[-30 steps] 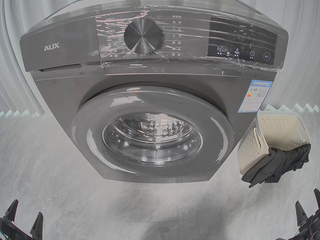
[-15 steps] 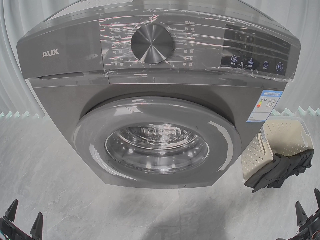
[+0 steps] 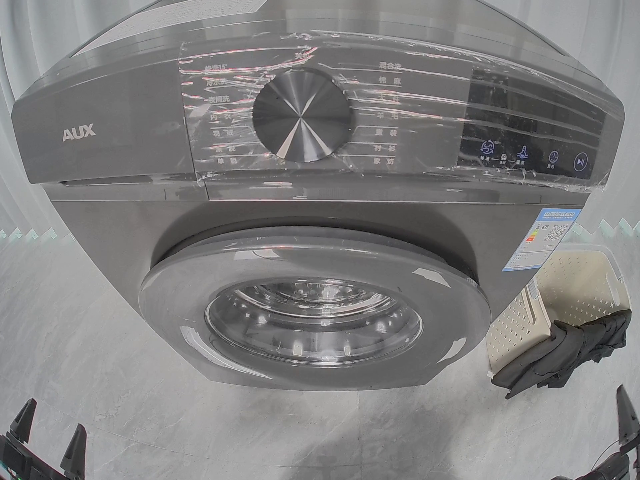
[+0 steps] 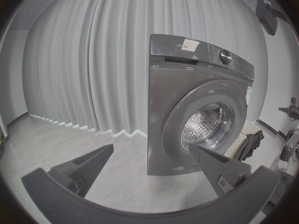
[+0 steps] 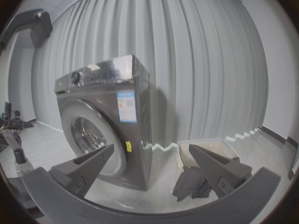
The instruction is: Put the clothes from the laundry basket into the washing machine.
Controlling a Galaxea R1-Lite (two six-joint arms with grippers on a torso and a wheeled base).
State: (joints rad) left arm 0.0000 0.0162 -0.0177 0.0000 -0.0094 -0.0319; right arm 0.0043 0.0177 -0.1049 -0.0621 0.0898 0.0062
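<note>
Left gripper [image 4: 150, 146] agape before washing machine [image 4: 165, 109]

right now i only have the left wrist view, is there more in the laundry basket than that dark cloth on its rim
observer: from the head view, what shows inside the laundry basket is bare; the dark clothes drape over its near rim
operator: do they reach the floor
observer: the right wrist view shows them hanging down its front onto the floor
operator: right end effector
observer: the right end effector is open and holding nothing
</note>
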